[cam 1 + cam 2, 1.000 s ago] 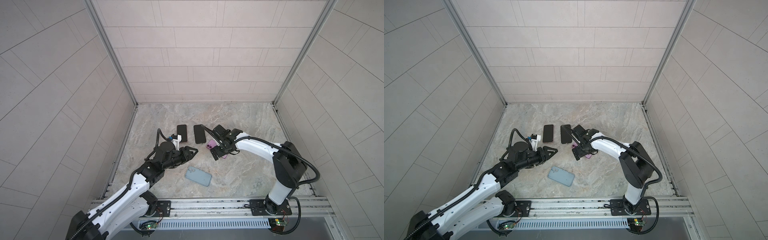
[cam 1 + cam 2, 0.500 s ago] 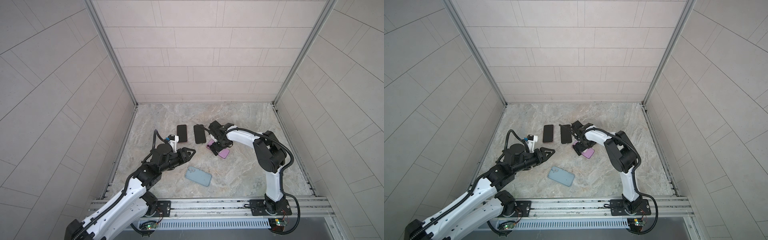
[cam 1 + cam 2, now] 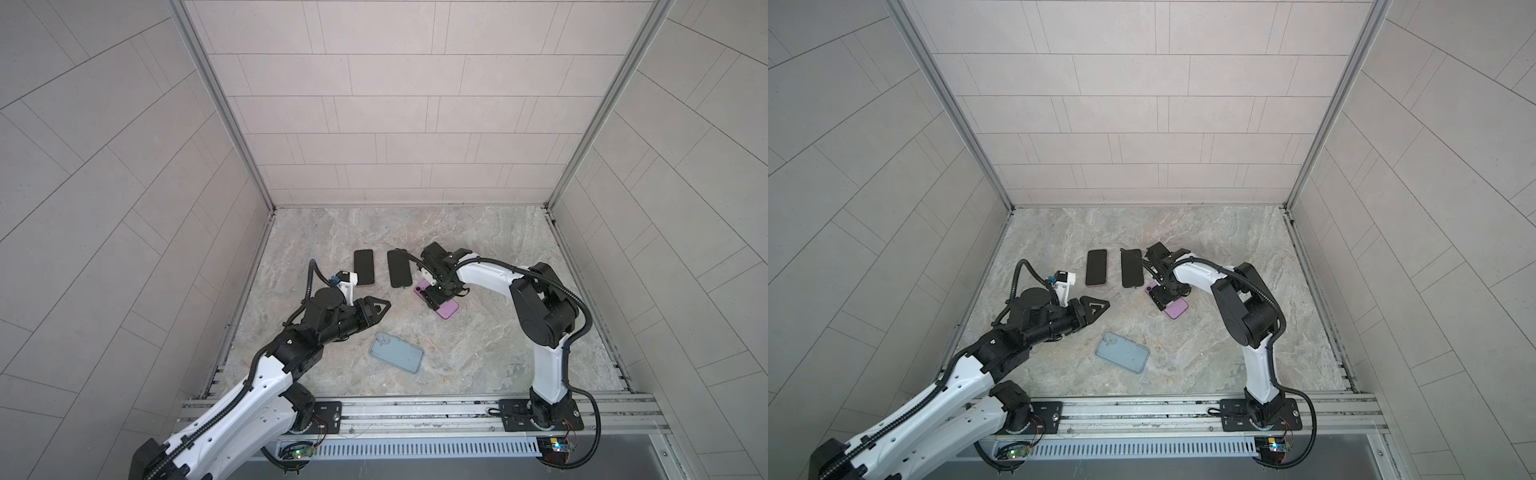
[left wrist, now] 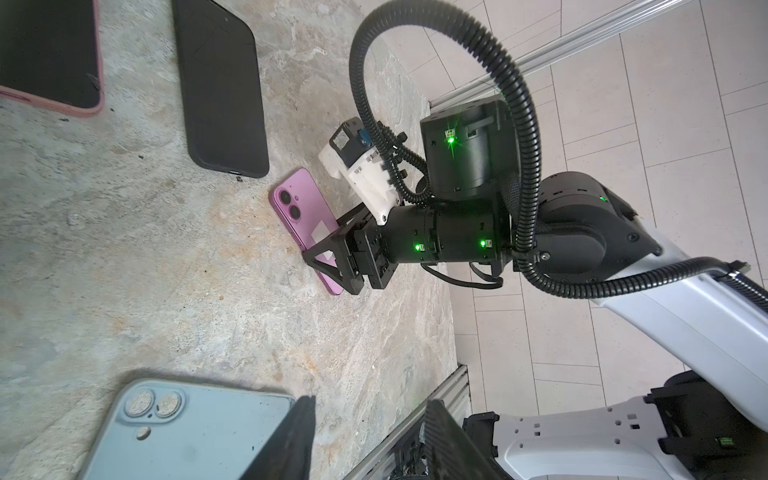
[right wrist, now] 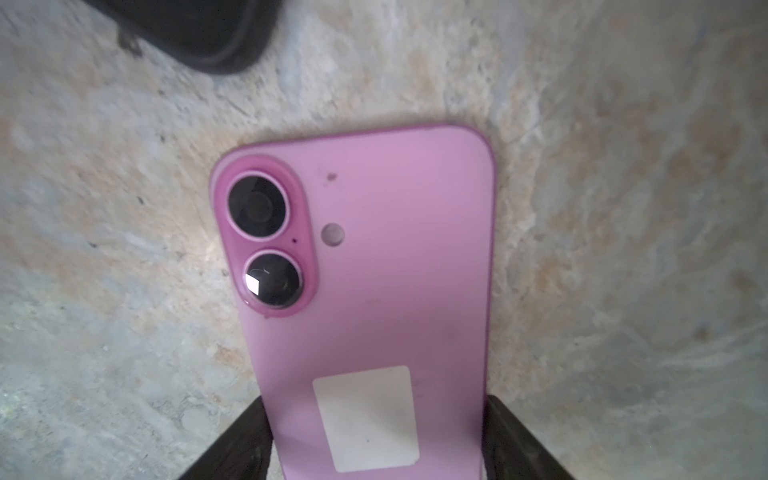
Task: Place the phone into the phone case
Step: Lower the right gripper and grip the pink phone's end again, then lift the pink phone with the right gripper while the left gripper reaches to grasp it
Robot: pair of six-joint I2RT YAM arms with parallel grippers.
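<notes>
The pink phone (image 5: 374,270) lies camera-side up on the marble surface (image 3: 478,340), just beside a black handset (image 3: 399,268). My right pincer (image 5: 376,401) straddles its long edges; whether it's actually pinching, I cannot tell. The pale-blue phone case (image 3: 397,353) lies nearer the arm bases, with my left pincer (image 4: 370,440) spread near it.

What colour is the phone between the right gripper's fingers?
Pink phone; right wrist view shows it best.

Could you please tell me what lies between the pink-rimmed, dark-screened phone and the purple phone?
A flat matte-black rectangular phone or case lies between them, visible in both top views.
</notes>
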